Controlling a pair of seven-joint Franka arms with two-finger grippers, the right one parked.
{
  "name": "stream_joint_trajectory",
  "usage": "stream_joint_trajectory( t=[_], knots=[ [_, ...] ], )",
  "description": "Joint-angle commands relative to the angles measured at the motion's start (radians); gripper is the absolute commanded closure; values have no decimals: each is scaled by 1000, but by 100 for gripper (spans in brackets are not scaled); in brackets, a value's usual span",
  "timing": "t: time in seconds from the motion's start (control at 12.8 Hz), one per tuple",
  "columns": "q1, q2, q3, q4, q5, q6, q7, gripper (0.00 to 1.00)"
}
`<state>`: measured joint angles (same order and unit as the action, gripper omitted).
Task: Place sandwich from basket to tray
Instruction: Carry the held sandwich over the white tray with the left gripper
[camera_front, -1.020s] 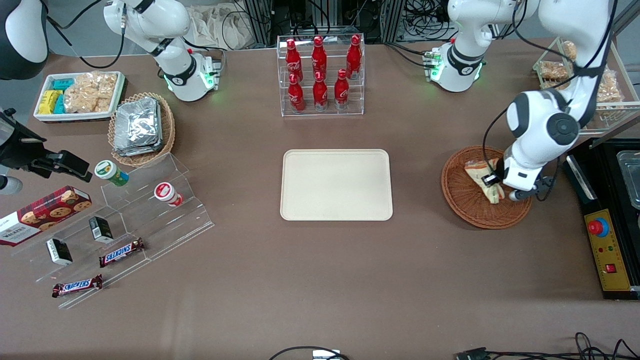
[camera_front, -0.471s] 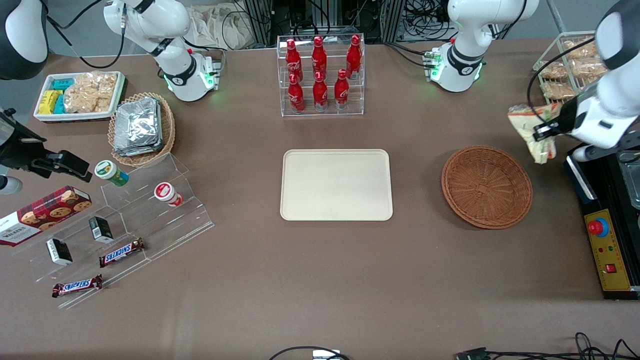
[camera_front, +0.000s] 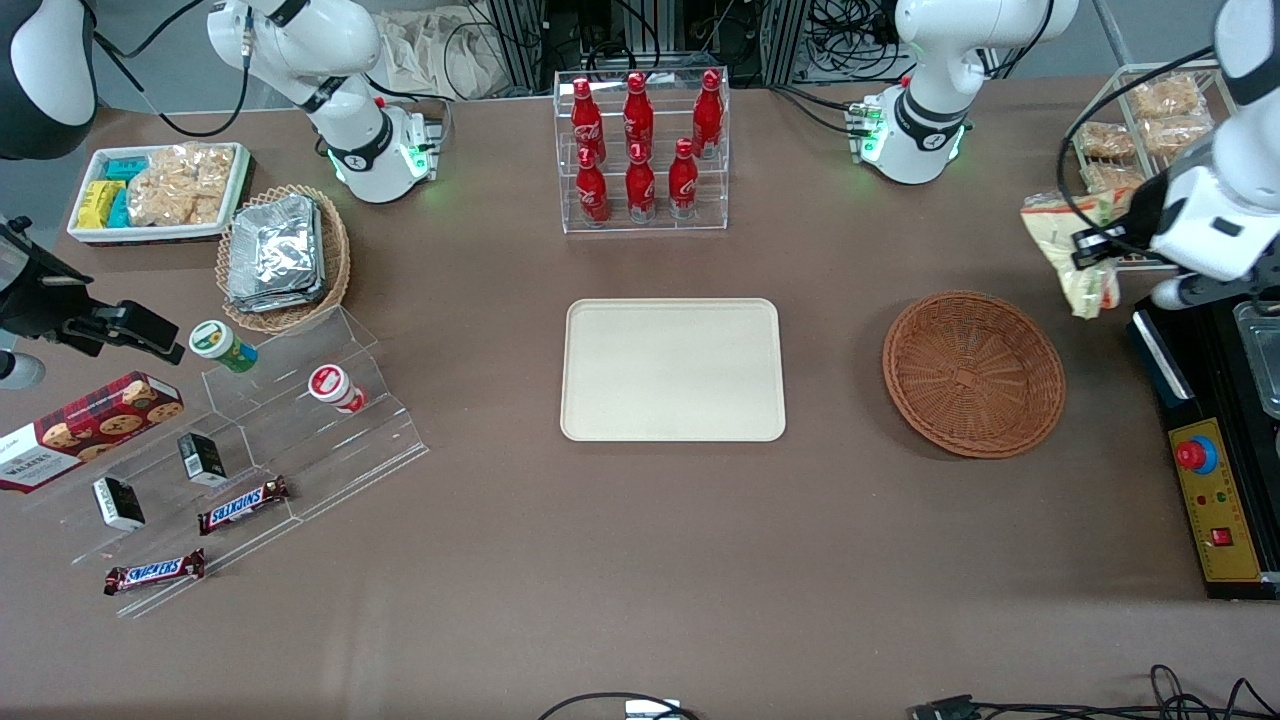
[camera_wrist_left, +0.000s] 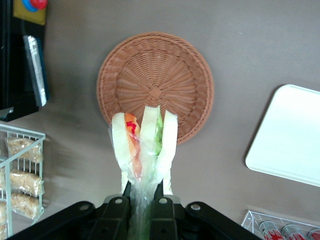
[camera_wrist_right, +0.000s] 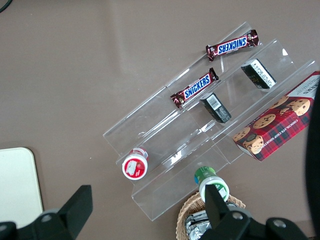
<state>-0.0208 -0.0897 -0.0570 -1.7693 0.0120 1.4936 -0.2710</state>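
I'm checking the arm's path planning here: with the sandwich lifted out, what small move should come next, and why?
Probably carry it sideways toward the tray. The gripper is shut on the sandwich, raised in the air at the working arm's end of the table, the basket lies empty, and the tray is bare.

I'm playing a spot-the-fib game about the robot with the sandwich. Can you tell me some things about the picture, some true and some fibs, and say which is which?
1. The gripper is holding the sandwich up in the air. True.
2. The sandwich is still lying in the basket. False: the basket has nothing in it, and the sandwich hangs above the table beside it.
3. The tray has no food on it. True.
4. The tray sits between the basket and the working arm's end of the table. False: the basket is the one nearer the working arm's end.
5. The red bottles stand in a clear rack. True.
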Motion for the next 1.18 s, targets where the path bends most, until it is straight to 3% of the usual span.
stream_joint_trajectory(
  t=[0.0, 0.16, 0.39, 0.63, 0.86, 1.1],
  knots=[
    [-1, 121, -148, 141, -6, -32, -118, 94],
    [-1, 238, -318, 241, 5, -32, -358, 93],
    [-22, 378, -496, 292, 17, 51, -494, 93],
    [-53, 393, -509, 165, 36, 210, -461, 92],
    [-56, 398, -520, -23, 100, 425, -407, 89],
    [-56, 528, -520, -91, 251, 626, -410, 91]
  ],
)
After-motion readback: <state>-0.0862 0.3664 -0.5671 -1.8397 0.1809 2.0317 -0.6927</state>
